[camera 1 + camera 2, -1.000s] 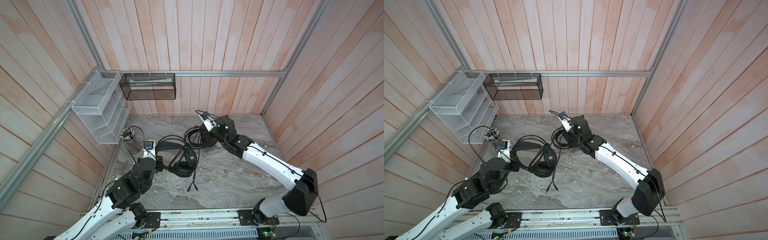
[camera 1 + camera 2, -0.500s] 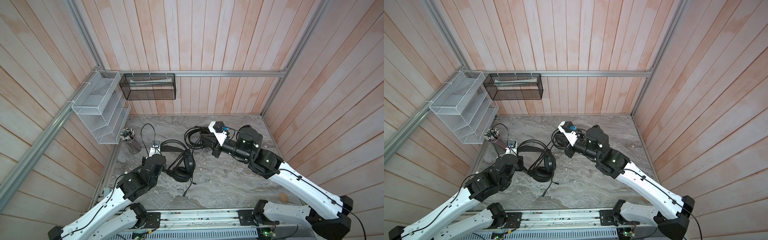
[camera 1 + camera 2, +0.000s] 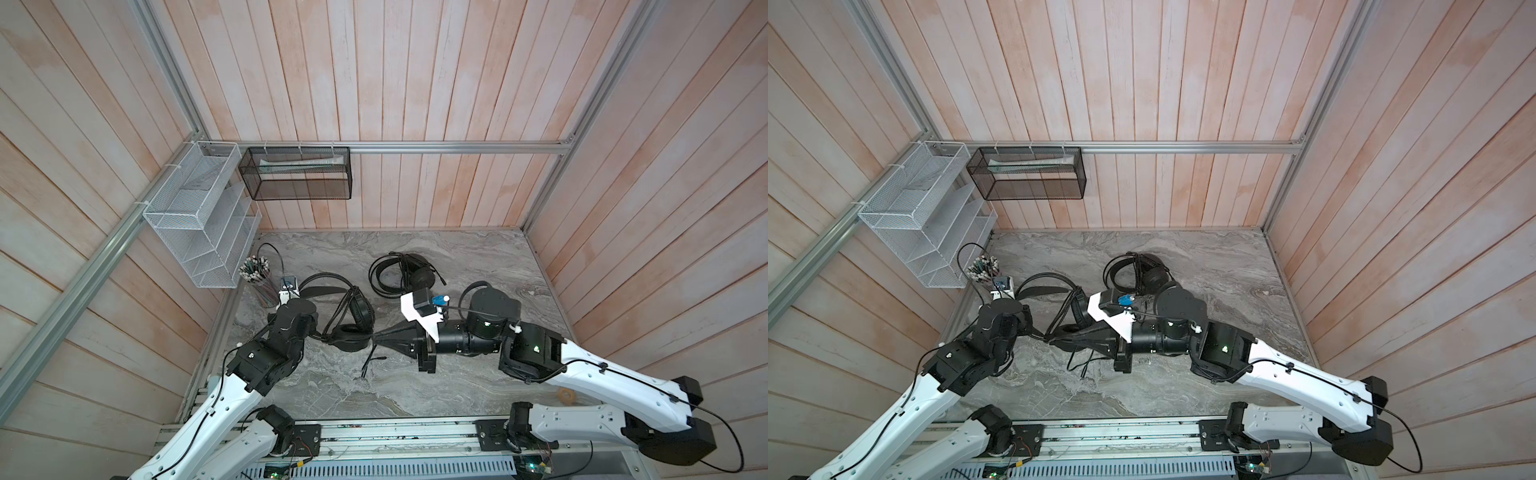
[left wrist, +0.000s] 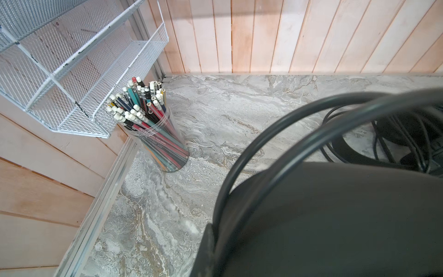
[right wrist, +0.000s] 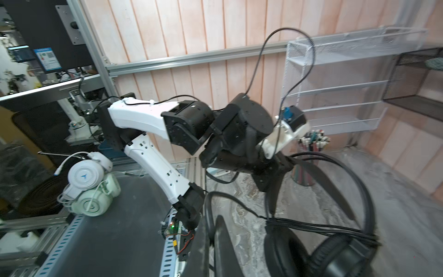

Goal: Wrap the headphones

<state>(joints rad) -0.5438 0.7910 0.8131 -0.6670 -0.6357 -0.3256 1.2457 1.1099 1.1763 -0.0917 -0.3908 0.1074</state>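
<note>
One black headset lies on the marble table; another is held up above it. The far headset point(image 3: 419, 274) point(image 3: 1152, 276) rests near the back with its cable coiled round it. The near headset point(image 3: 359, 316) point(image 3: 1077, 309) hangs left of centre. My left gripper point(image 3: 322, 332) point(image 3: 1040, 333) is shut on it by the headband; its headband wires point(image 4: 275, 134) fill the left wrist view. My right gripper point(image 3: 376, 338) point(image 3: 1055, 340) point(image 5: 212, 223) is shut on that headset's thin cable, close beside the earcup point(image 5: 335, 259). The cable's loose end point(image 3: 365, 370) trails toward the front.
A clear cup of pencils point(image 3: 255, 274) point(image 4: 158, 144) stands in the back left corner under a white wire rack point(image 3: 199, 232). A black mesh basket point(image 3: 299, 178) hangs on the back wall. A small tape roll point(image 3: 565, 397) lies at the front right.
My right gripper has swung the near headset's cable forward and left from above the far headset. The left arm has drawn the near headset slightly to the left.
</note>
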